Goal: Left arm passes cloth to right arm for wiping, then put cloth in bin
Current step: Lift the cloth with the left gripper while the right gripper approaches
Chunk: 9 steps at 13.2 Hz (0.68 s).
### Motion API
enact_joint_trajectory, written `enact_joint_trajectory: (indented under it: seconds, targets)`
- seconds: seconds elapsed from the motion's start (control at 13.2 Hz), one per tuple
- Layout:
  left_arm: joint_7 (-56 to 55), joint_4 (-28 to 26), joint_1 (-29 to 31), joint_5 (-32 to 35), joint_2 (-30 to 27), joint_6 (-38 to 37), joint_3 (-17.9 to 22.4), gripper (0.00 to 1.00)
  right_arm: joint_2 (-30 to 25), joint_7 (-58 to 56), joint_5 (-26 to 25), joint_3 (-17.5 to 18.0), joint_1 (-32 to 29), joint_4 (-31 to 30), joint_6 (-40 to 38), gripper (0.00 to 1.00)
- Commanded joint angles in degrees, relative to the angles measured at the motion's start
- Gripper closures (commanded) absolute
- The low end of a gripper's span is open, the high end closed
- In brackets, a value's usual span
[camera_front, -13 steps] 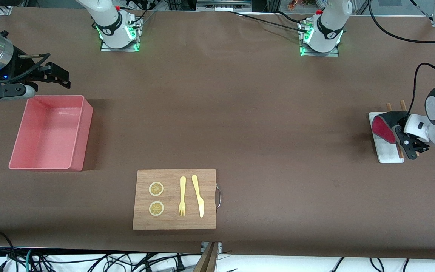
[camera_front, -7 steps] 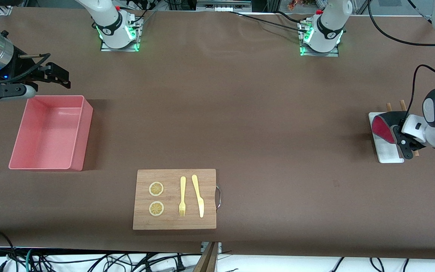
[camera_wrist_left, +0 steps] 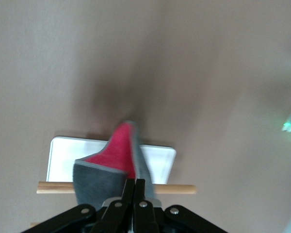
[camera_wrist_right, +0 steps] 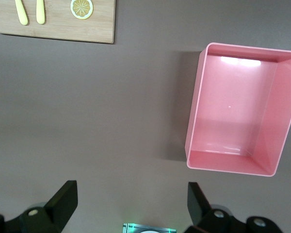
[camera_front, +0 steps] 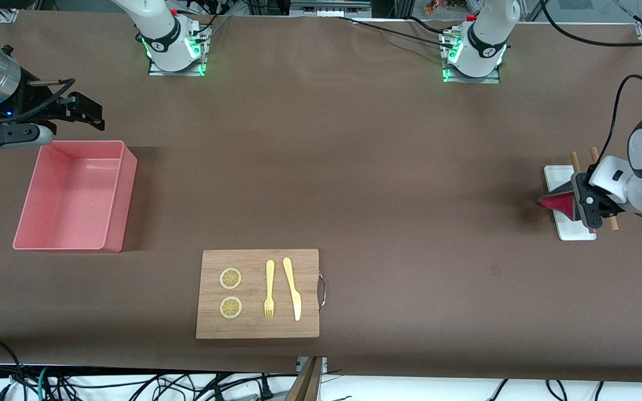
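My left gripper (camera_front: 577, 204) is shut on the cloth (camera_front: 556, 201), pinching its edge, at the left arm's end of the table. The cloth hangs over the small white tray (camera_front: 568, 230) as a folded wedge. In the left wrist view the cloth (camera_wrist_left: 111, 160) shows crimson inside and dark grey outside, and the fingertips (camera_wrist_left: 134, 184) are pressed together on it. The pink bin (camera_front: 125, 192) stands at the right arm's end. My right gripper (camera_front: 88, 113) waits open over the table beside the bin's rim, holding nothing; its wrist view sees the bin (camera_wrist_right: 196, 111).
Two wooden sticks (camera_front: 574, 160) lie across the tray; one stick (camera_wrist_left: 177, 189) shows under the cloth. A wooden cutting board (camera_front: 257, 329) near the front camera carries two lemon slices (camera_front: 230, 278), a yellow fork (camera_front: 269, 289) and a yellow knife (camera_front: 292, 288).
The left gripper's jaws closed on the cloth and raised it off the tray. The right arm has not moved.
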Motion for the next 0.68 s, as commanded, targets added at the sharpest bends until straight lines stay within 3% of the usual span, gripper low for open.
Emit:
enact_joint_trajectory:
  seconds: [0.0,0.15,0.3,0.46,0.61]
  targets:
    - [-11.01,8.13,0.01,-3.32,-0.04,-10.49,-5.86,1.0,5.7,-1.14,-0.05,0.05,0.53,1.46,-0.32,0.0]
    - [-25.85,10.44,-0.08,-12.07,0.05,-13.68,-9.91,1.0,6.34,-2.44,2.66,0.05,0.7,1.46,-2.51,0.0]
    - [-38.25,10.97,-1.39,-18.17,0.05,-13.6,-12.55,1.0,4.85,-11.89,5.21,0.93,0.79,1.64,-4.09,0.0]
    - [-52.57,13.59,-5.77,-22.3,0.22,-13.16,-15.01,1.0,4.75,-25.77,11.51,2.07,0.7,1.37,-5.25,0.0]
    - [-66.29,16.5,-10.95,-29.15,1.36,-9.15,-15.02,1.0,6.94,-36.08,18.99,2.07,0.79,1.02,-2.27,0.0]
